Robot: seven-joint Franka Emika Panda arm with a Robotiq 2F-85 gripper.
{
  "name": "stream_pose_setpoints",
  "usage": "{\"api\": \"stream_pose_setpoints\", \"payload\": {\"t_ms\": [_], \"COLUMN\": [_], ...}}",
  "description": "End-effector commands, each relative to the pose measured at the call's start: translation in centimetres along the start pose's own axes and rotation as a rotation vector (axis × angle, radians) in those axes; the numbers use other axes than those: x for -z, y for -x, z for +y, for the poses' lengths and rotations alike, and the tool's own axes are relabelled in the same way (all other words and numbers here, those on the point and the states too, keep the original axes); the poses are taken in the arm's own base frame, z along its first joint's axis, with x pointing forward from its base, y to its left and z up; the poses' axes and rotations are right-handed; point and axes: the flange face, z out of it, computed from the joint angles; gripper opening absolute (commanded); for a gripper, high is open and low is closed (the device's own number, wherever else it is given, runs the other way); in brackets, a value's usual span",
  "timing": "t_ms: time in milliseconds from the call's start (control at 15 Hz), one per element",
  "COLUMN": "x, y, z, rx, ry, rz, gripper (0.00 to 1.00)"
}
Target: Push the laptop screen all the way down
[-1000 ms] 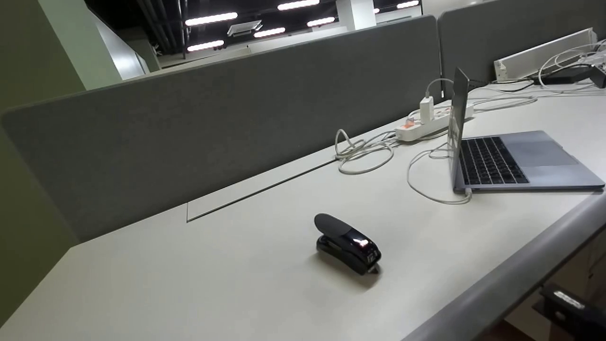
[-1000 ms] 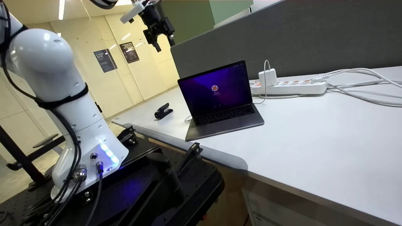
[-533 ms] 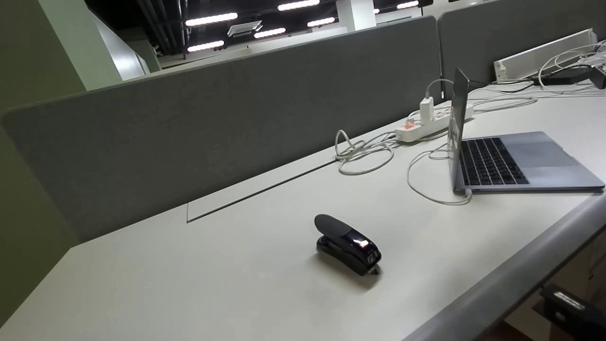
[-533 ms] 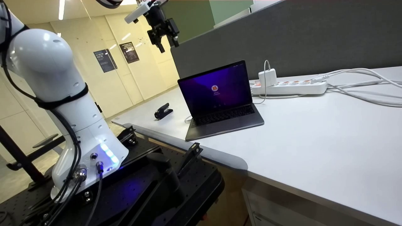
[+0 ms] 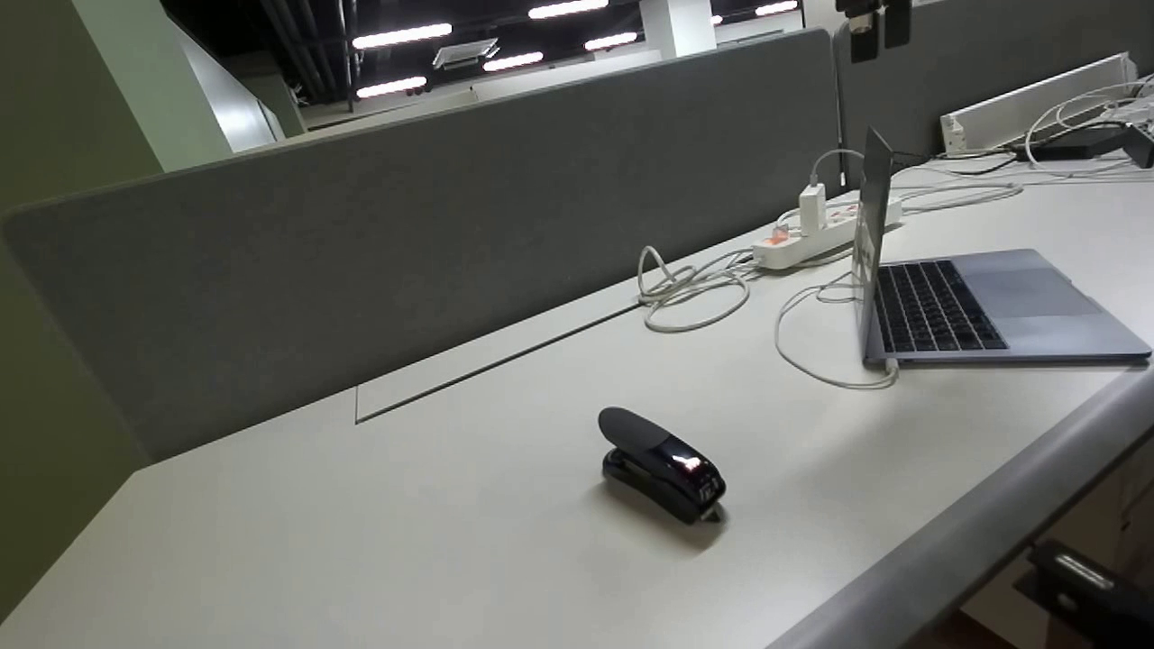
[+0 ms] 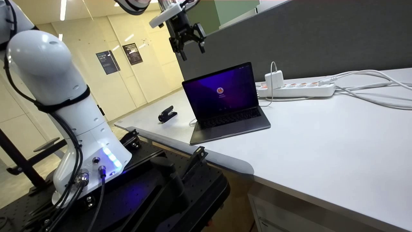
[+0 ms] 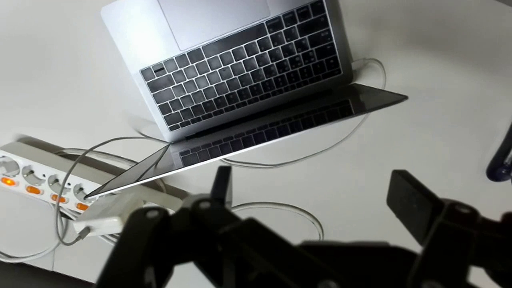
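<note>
1. By the look of it, the task was only at its start, with none of the closing done. In an exterior view the laptop screen (image 6: pixel 220 90) stood raised in the middle of the frame, its display lit.
2. In an exterior view the laptop screen (image 5: pixel 872 216) showed almost edge-on at the right of the frame, close to upright.
3. The keyboard (image 7: pixel 244 64) lay uncovered in the upper half of the wrist view — another sign that the whole swing remained.
4. The gripper (image 6: pixel 193 53) hung in the upper middle of the frame, above the laptop screen and apart from it. Its fingers (image 7: pixel 412 204) were spread wide, with nothing between them.
5. In the wrist view the fingers appeared below the laptop screen's slanting edge, on the side away from the keyboard — a fair place, I judged, to begin a push.
6. Left to do, as I judged it: bring the fingers against the laptop screen, swing it over the keyboard, then press until it lay flat.
</note>
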Motion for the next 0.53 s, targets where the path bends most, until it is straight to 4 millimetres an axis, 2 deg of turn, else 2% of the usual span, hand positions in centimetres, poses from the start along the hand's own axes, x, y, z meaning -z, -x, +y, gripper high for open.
{"api": "stream_pose_setpoints", "payload": {"t_ms": [0, 267, 333, 400, 467], "x": [-2.2, -4.2, -4.2, -4.4, -4.7], "y": [-2.2, -3.7, -4.0, -2.8, -3.1], "z": [2.7, 4.1, 4.5, 3.4, 3.7], "rx": [0.137, 0.374, 0.37, 0.332, 0.348], "ry": [-0.02, -0.024, -0.014, -0.022, -0.022], "rz": [-0.006, -0.028, -0.03, -0.028, -0.032], "gripper": [1.0, 1.0, 1.0, 1.0, 1.0]}}
